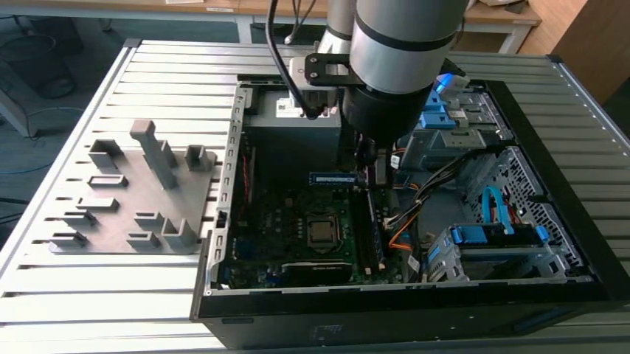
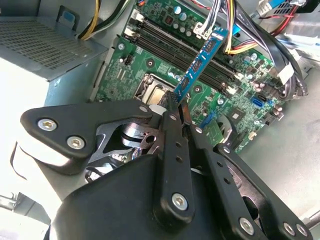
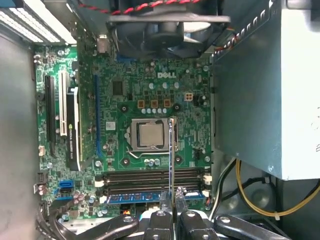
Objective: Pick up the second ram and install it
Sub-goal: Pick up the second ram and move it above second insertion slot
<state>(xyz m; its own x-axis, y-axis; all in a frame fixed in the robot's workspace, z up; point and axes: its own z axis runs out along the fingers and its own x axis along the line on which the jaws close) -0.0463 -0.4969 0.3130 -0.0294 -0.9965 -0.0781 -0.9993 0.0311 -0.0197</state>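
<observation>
Pincer [image 2: 175, 109] clamped hard on one end of the second ram [image 2: 200, 65], and the stick juts out past the fingertips, hanging above the motherboard [image 2: 150, 65] inside the open computer case [image 1: 394, 313]. In the first wrist view the stick shows edge-on, crossing the memory slots [image 3: 145, 176] beside the processor socket [image 3: 147, 135]. A grey fixture block [image 1: 138, 195] sits on the table [image 1: 177, 74], well apart at the exterior view's left.
</observation>
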